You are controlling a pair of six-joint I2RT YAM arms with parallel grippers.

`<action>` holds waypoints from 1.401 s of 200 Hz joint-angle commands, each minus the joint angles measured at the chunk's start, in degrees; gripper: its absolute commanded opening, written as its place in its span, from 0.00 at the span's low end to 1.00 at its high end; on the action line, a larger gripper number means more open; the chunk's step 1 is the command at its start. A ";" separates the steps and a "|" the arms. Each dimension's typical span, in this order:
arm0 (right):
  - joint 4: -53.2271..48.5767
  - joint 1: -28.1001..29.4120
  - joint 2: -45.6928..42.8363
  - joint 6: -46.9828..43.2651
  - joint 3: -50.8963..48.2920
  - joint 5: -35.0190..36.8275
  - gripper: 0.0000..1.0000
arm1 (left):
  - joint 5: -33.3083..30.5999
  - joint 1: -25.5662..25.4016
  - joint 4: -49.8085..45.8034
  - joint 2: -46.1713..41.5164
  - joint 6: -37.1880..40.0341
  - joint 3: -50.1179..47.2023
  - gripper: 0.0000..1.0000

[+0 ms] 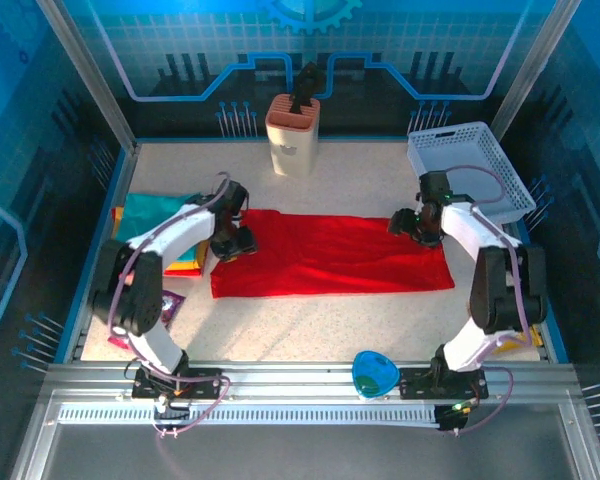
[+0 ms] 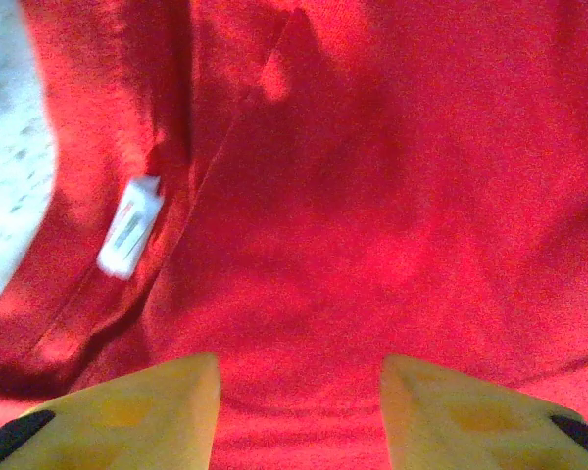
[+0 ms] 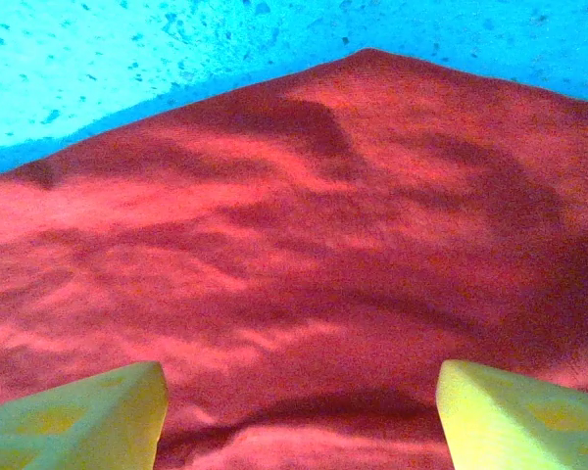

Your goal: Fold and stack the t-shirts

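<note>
A bright red t-shirt (image 1: 330, 255) lies flat as a long band across the middle of the table. My left gripper (image 1: 230, 244) hovers low over its left end, close to the collar. In the left wrist view its yellow fingers (image 2: 167, 411) stand apart over red cloth (image 2: 392, 196), with a white label (image 2: 129, 227) at the neckline. My right gripper (image 1: 406, 224) sits at the shirt's far right corner, open wide (image 3: 302, 421) above wrinkled red cloth (image 3: 323, 245). Folded teal (image 1: 148, 214) and orange-yellow t-shirts (image 1: 186, 262) are stacked at the left edge.
A white mesh basket (image 1: 470, 165) stands at the back right. A beige holder (image 1: 293, 135) is at the back centre. A blue dish-like item (image 1: 375, 375) rests on the front rail, and a purple packet (image 1: 168, 305) lies front left.
</note>
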 commanded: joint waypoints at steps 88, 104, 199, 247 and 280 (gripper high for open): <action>-9.68 9.71 10.41 -2.88 3.77 7.92 0.74 | 1.08 -3.79 -7.13 23.22 4.84 23.33 0.45; -12.00 12.34 9.63 -3.43 3.39 9.63 0.77 | 1.96 -4.33 -8.26 26.19 5.14 26.94 0.44; -7.31 28.44 4.92 7.78 -1.72 -2.64 0.73 | 6.74 -10.85 -19.41 44.48 6.13 58.94 0.43; 4.10 36.53 4.90 21.90 -4.27 -9.70 0.73 | 12.73 -12.28 -22.61 53.80 5.76 76.91 0.43; 9.62 42.03 6.67 28.54 -3.45 -10.05 0.73 | 15.93 -12.46 -19.29 54.11 5.77 76.97 0.44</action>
